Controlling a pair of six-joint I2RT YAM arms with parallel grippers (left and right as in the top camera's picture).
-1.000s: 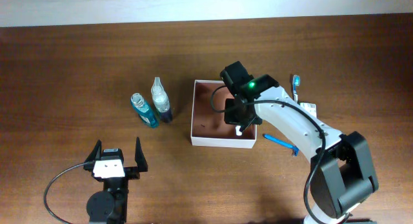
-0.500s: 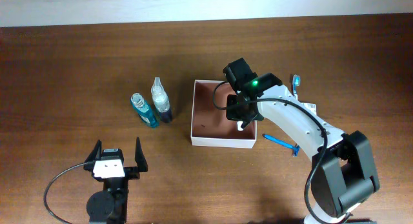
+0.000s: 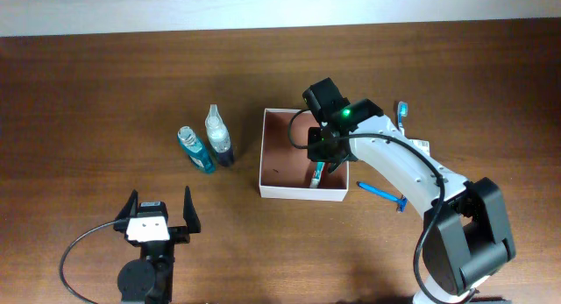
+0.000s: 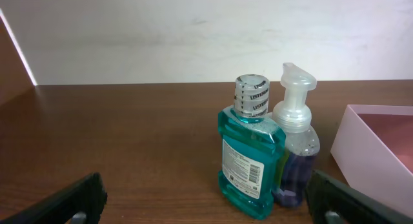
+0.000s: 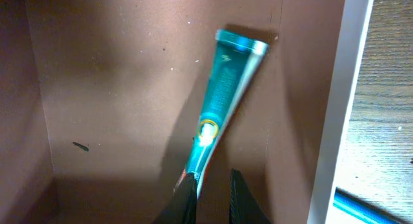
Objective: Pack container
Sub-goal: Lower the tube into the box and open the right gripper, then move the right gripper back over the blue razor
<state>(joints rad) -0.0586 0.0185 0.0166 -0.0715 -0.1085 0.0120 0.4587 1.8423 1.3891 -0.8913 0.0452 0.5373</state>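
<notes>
The container [image 3: 302, 192], a shallow white-walled box with a reddish-brown floor, sits at mid-table. A teal tube [image 3: 316, 173] lies inside it near the right wall, and in the right wrist view the tube [image 5: 222, 82] slants across the floor [image 5: 116, 88]. My right gripper [image 5: 211, 176] hovers over the tube's lower end, jaws slightly open; the tube leans on the left finger [image 5: 190, 188] and the gap is empty. My left gripper [image 3: 159, 199] stands wide open near the front left, facing a teal mouthwash bottle [image 4: 248, 153] and a pump bottle [image 4: 295, 146].
The two bottles [image 3: 195, 150] [image 3: 219, 137] stand just left of the container. Right of the box lie a blue toothbrush [image 3: 403, 111], a small white packet [image 3: 419, 146] and a blue razor [image 3: 384, 195]. The container's white wall [image 4: 368, 140] shows at the left wrist view's right edge.
The right gripper shifted a little over the container; its jaws have parted a little and the teal tube now lies on the floor. The left arm has not moved.
</notes>
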